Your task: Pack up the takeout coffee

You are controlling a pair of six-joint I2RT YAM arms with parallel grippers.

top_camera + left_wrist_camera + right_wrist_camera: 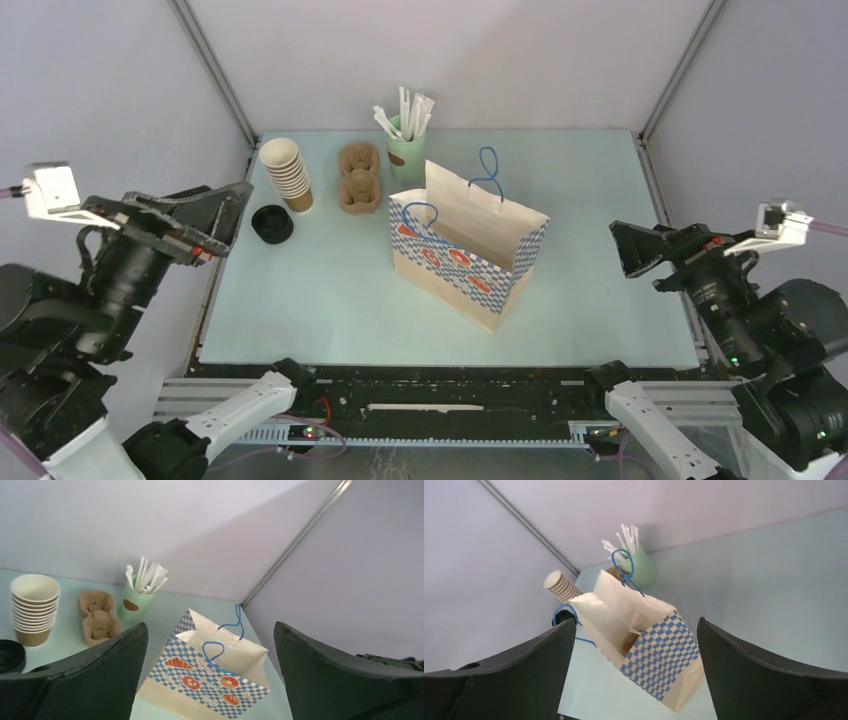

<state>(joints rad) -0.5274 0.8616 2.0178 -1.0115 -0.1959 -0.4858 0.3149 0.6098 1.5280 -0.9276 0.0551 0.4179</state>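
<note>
The takeout coffee is out of view; no lidded cup shows in any frame. A paper bag (465,260) with blue checks and blue cord handles stands open mid-table, also seen as the bag (210,680) and the bag (664,655). Most of its inside is hidden. My left gripper (232,220) hovers open at the table's left edge, near the loose black lid, with nothing between its fingers (100,670). My right gripper (628,250) is open over the table's right side, facing the bag, and its fingers (754,675) are empty too.
At the back left stand a stack of lidless brown cups (287,172), a loose black lid (272,222) and a cardboard cup carrier (358,177). A green cup of white wrapped sticks (407,150) stands behind the bag. Grey walls enclose the table.
</note>
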